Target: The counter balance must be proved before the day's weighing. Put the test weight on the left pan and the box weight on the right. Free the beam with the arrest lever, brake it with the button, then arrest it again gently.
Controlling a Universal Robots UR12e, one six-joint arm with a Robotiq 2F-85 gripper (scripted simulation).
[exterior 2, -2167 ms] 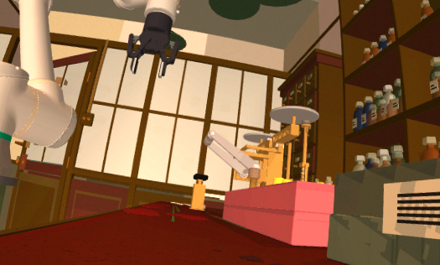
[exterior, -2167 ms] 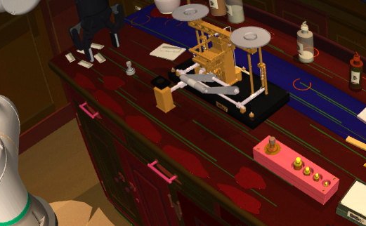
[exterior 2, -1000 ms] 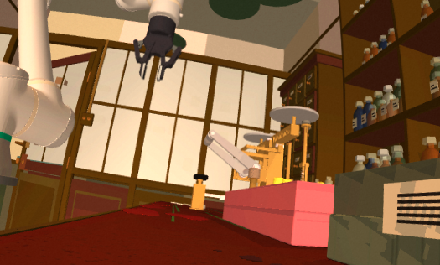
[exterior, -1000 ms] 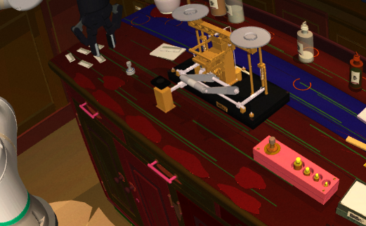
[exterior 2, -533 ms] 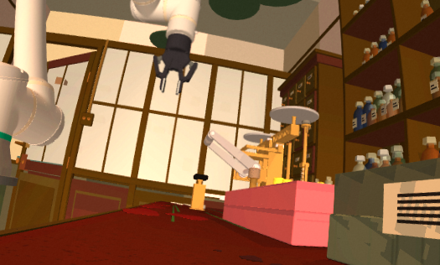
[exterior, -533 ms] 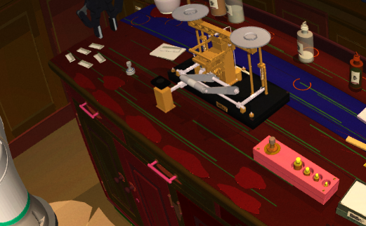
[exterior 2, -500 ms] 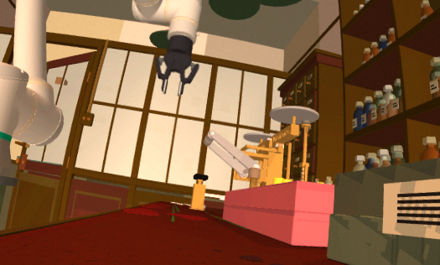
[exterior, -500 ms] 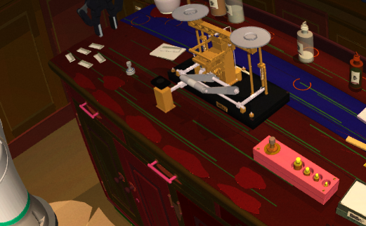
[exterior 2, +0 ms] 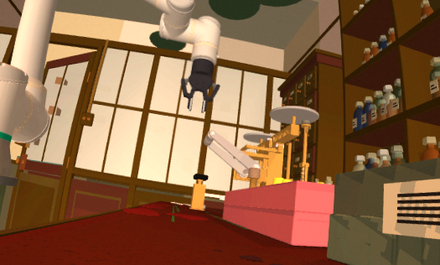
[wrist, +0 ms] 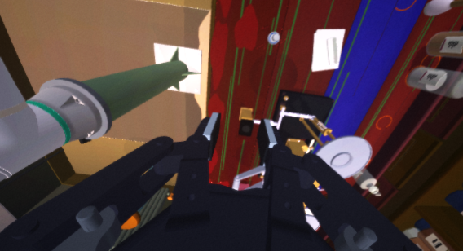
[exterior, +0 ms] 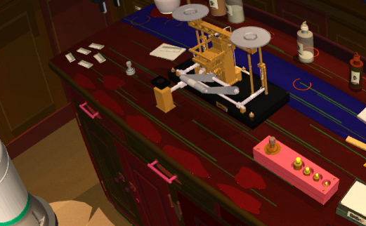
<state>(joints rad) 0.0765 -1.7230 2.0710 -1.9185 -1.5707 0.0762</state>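
The black button on its gold post [exterior: 163, 94] [exterior 2: 199, 190] [wrist: 245, 125] stands at the balance's front left corner, far below my gripper [exterior 2: 197, 102] [wrist: 237, 133], which hangs high above the counter, open and empty. The gold balance [exterior: 220, 66] sits on a black base with its grey arrest lever [exterior: 206, 86] [exterior 2: 229, 154] at the front. Both pans, left [exterior: 190, 12] and right [exterior: 251, 37] [wrist: 343, 157], are empty. The small silver test weight [exterior: 130, 68] [wrist: 272, 38] stands on the counter left of the balance. The box weight [exterior: 272, 144] sits in the pink weight box [exterior: 296, 169] [exterior 2: 280, 211].
The counter's front edge [exterior: 129, 128] drops to the floor, with pink drawer handles [exterior: 161, 171] below it. Bottles [exterior: 305, 44] stand along the blue runner behind the balance. Paper slips [exterior: 85, 56] and a notepad [exterior: 167, 51] lie at the left, and a grey case [exterior: 359, 203] [exterior 2: 392, 218] sits right of the pink box.
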